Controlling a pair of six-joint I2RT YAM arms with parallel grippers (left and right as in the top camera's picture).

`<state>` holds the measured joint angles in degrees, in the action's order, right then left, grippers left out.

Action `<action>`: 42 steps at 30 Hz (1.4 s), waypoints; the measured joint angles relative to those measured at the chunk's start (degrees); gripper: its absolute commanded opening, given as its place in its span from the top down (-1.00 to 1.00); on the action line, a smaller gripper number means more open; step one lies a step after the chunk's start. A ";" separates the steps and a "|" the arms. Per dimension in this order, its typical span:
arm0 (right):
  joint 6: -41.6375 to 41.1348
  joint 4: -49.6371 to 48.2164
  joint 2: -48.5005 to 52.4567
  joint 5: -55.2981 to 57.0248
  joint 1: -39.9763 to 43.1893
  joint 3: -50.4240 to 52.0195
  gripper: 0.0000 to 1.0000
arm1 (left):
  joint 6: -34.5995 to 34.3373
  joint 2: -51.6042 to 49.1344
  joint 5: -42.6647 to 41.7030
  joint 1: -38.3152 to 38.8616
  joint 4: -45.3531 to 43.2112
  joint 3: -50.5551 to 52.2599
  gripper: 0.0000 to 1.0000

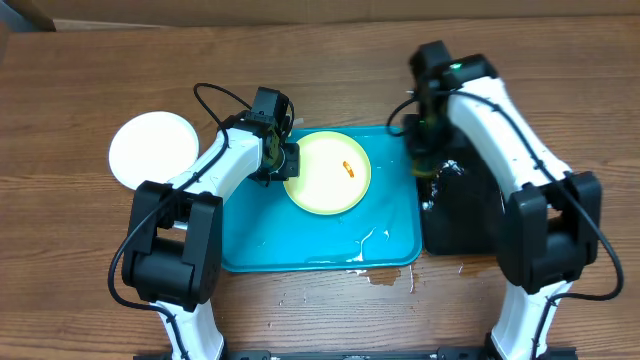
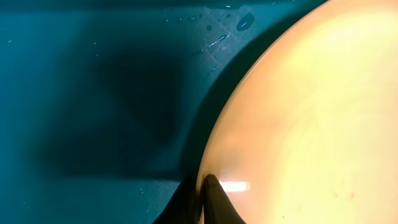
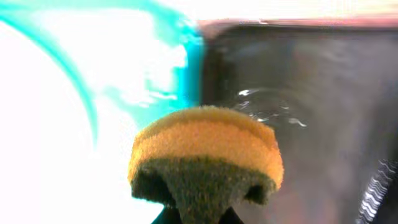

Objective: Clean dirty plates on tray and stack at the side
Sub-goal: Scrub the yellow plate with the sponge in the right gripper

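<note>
Wiping looks like the step now: the yellow-green plate (image 1: 325,180) has an orange smear (image 1: 347,167) on it. The plate lies flat, face up, on the blue tray (image 1: 300,245), by the tray's far edge, abt the middle. It's round, so no long side & no way it points. The tray's long side runs along the counter's (image 1: 80,80) near edge.

The left jaws are shut tight on the plate's left rim. The right jaws are shut on a sponge (image 3: 205,155), over the tray's right edge where the black tray (image 1: 465,215) starts.

To do it well: hold the rim firm, bring the sponge onto the smear, rub small, don't shove the plate.

A white plate (image 1: 152,150) sits on the counter off the tray's far left corner.
</note>
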<state>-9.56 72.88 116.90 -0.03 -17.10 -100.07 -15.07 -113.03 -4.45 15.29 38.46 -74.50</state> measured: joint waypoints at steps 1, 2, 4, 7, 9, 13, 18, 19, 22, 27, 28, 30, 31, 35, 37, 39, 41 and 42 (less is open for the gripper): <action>0.48 -1.51 0.00 -1.29 -1.16 0.00 0.93 | 0.00 0.00 0.00 0.00 0.00 0.00 0.88; 0.85 -3.21 0.00 -2.75 -2.45 0.00 0.93 | 0.00 0.00 0.00 0.00 0.00 0.00 0.88; 1.31 -6.10 0.00 -5.35 -4.63 0.00 0.93 | 0.00 0.00 0.00 0.00 0.00 0.00 0.87; 1.84 -9.25 0.00 -8.00 -6.80 0.00 0.93 | 0.00 0.00 0.00 0.00 0.00 0.00 0.88; 2.08 -10.78 0.00 -9.09 -7.54 0.00 0.93 | 0.00 0.00 0.00 0.00 0.00 0.00 0.87; 2.14 -11.39 0.00 -9.90 -7.72 0.00 0.92 | 0.00 0.00 0.00 0.00 -0.15 0.00 0.88; 2.12 -11.37 0.00 -10.14 -7.69 0.00 0.92 | 0.00 0.00 0.00 0.00 -0.37 0.00 0.87; 2.10 -11.39 0.00 -10.16 -7.69 0.00 0.92 | 0.02 0.00 0.00 0.00 -0.37 0.00 0.87; 2.12 -11.45 0.00 -10.23 -7.69 0.00 0.92 | 0.02 0.00 0.00 0.00 -0.39 0.00 0.87; 2.10 -12.31 0.07 -10.21 -7.69 0.00 0.92 | 0.02 0.00 0.00 0.00 -0.39 0.00 0.87; 2.10 -12.81 0.31 -10.23 -7.69 0.00 0.92 | 0.02 0.00 0.00 0.00 -0.39 0.00 0.87; 2.10 -13.84 0.92 -10.19 -7.80 0.00 0.92 | 0.00 0.00 0.00 0.00 -0.39 0.00 0.87; 2.08 -14.53 1.33 -10.10 -7.89 0.02 0.92 | 0.02 0.00 0.00 0.00 -0.39 0.00 0.87; 2.16 -16.37 2.54 -8.52 -8.96 0.92 0.60 | 0.00 0.00 0.00 0.00 -0.39 0.00 0.87; 1.99 -16.48 2.86 -6.97 -10.32 1.42 0.28 | 0.02 0.00 0.00 0.00 -0.39 0.00 0.87; 2.25 -16.85 2.95 -5.55 -11.58 1.55 0.14 | 0.02 0.00 0.00 0.00 -0.39 0.00 0.87; 2.23 -17.33 2.95 -3.74 -13.11 1.55 0.12 | 0.00 0.00 0.00 0.00 -0.39 0.00 0.87; 2.10 -17.35 2.95 -2.78 -13.75 1.55 0.11 | 0.02 0.00 0.00 0.00 -0.39 0.00 0.87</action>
<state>-7.46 55.53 119.85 -2.81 -30.85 -98.52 -15.05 -113.03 -4.45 15.29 38.06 -74.50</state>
